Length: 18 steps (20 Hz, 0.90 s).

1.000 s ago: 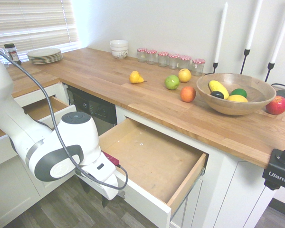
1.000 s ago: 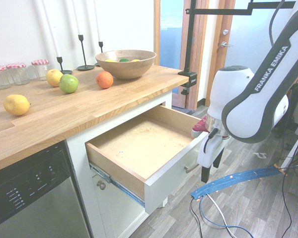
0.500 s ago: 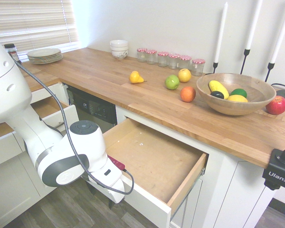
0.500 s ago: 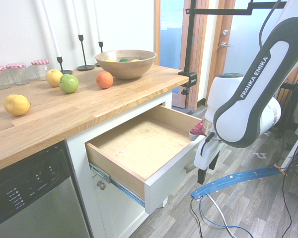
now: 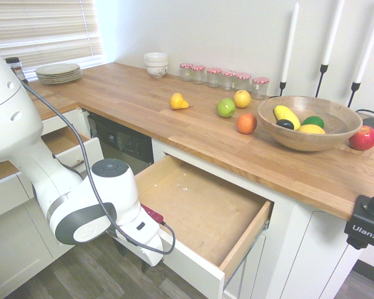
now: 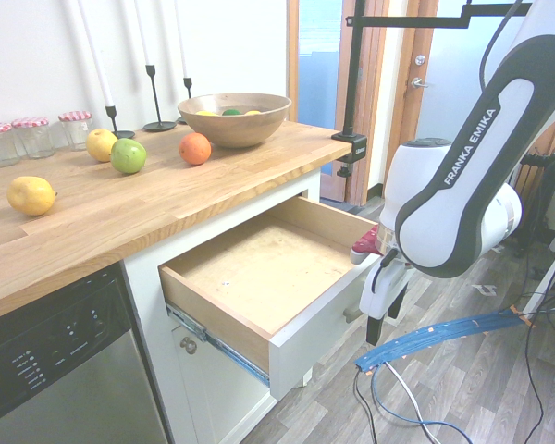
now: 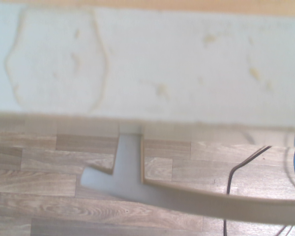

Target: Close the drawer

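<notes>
One drawer [image 6: 259,277] pulled well out under the countertop [image 5: 174,121], nothing visible inside. Gripper [image 6: 381,319] hangs pointing down just outside the white front panel, by the handle [image 7: 196,196]. Jaws look apart, nothing held. Imo best move: get the fingers flat vs the front near mid-width, push square along the slides, slow + steady so it doesn't rack or slam. Avoid hooking the handle.
</notes>
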Available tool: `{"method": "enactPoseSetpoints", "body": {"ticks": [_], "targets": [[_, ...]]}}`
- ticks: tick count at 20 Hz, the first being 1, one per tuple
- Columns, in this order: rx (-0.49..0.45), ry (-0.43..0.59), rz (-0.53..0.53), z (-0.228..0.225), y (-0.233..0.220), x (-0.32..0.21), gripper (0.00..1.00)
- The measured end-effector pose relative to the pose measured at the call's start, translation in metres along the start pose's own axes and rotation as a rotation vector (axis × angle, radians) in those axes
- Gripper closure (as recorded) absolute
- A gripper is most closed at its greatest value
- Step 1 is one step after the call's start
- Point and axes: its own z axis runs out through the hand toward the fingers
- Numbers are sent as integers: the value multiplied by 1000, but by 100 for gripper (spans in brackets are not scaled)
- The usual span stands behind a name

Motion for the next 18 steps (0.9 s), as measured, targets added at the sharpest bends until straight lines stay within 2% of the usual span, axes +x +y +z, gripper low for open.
{"method": "enactPoseSetpoints", "body": {"ticks": [18], "targets": [[6,3,13,-1,1,3,100]]}}
